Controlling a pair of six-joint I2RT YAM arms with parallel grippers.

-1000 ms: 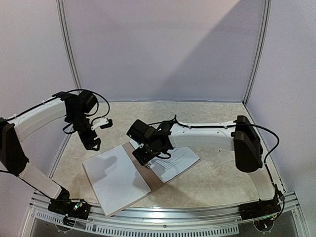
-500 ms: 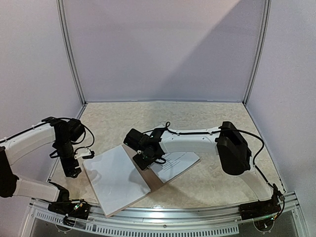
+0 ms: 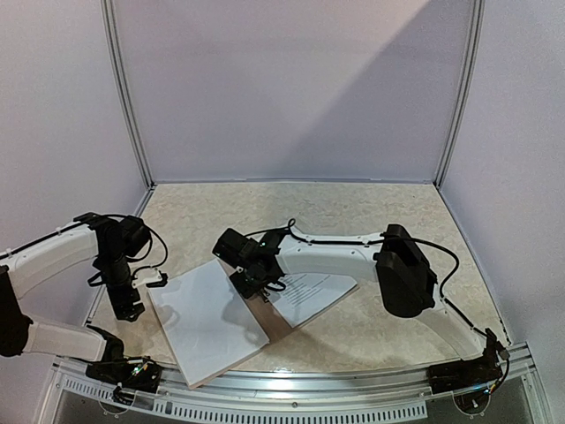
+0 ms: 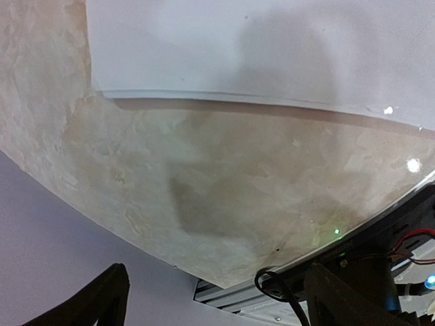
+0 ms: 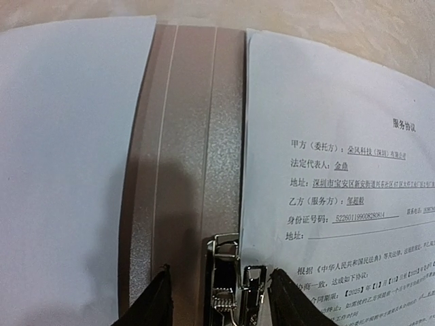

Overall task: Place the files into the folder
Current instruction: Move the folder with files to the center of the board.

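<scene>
Right gripper point(image 5: 219, 297) hovering over folder point(image 5: 183, 136) spine — jaws standing apart, straddling metal clip point(image 5: 230, 275), gripping nothing. Files point(image 5: 340, 136) lying flat either side of tool: thin, limp, slippery — judging edge pinch safest. Left gripper point(image 4: 217, 302) hanging wide apart, empty.

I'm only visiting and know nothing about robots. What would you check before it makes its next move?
1. Folder lies open, spine bare: ok.
2. Clip sits inside right pincer: ok.
3. That pincer closed on clip: not ok, a gap shows.
4. Printed sheet tucked under clip: cannot tell.
5. Left pincer open, holding nothing: ok.
6. Blank sheet flat on folder: ok.
</scene>
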